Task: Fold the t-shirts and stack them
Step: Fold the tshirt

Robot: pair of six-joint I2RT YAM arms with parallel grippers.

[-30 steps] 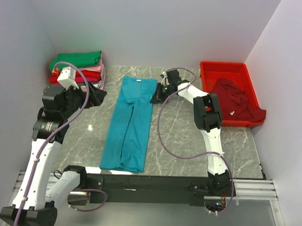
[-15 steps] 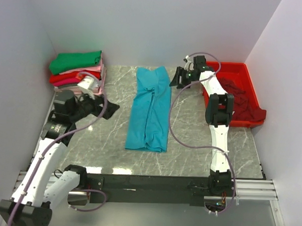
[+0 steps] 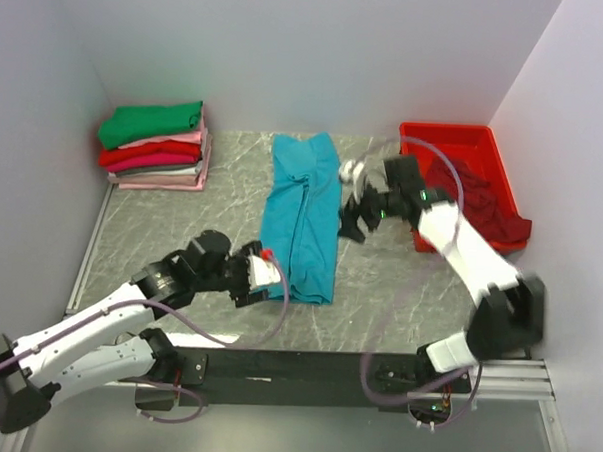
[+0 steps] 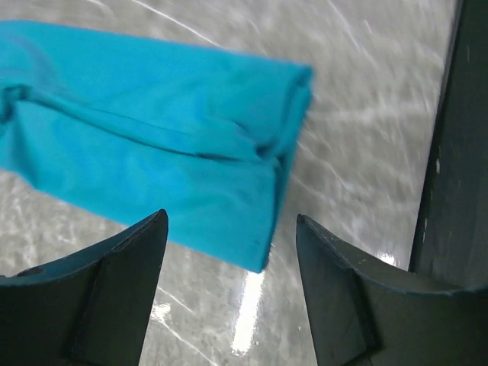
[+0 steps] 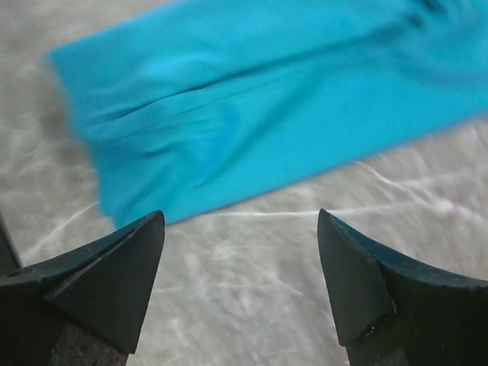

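Note:
A teal-blue t-shirt point(image 3: 302, 216) lies folded into a long strip on the marble table point(image 3: 162, 220). My left gripper point(image 3: 264, 277) is open at the strip's near left corner. In the left wrist view that corner of the teal-blue t-shirt point(image 4: 152, 122) lies between and below the spread fingers of my left gripper point(image 4: 230, 217), ungripped. My right gripper point(image 3: 352, 220) is open just right of the strip's middle. The right wrist view shows the teal-blue t-shirt point(image 5: 267, 99) ahead of my right gripper point(image 5: 240, 213), with bare table between the fingers. A dark maroon t-shirt point(image 3: 478, 199) lies crumpled in the tray.
Folded t-shirts point(image 3: 155, 145) are stacked at the back left, green on top, pink and red below. The red plastic tray point(image 3: 451, 132) stands at the back right. White walls close in the table on three sides. A black rail point(image 4: 461, 152) runs along the near edge.
The teal-blue t-shirt shifted right and became shorter. My left arm swung from beside the stack to the shirt's near corner. My right gripper opened and pulled back from the far end.

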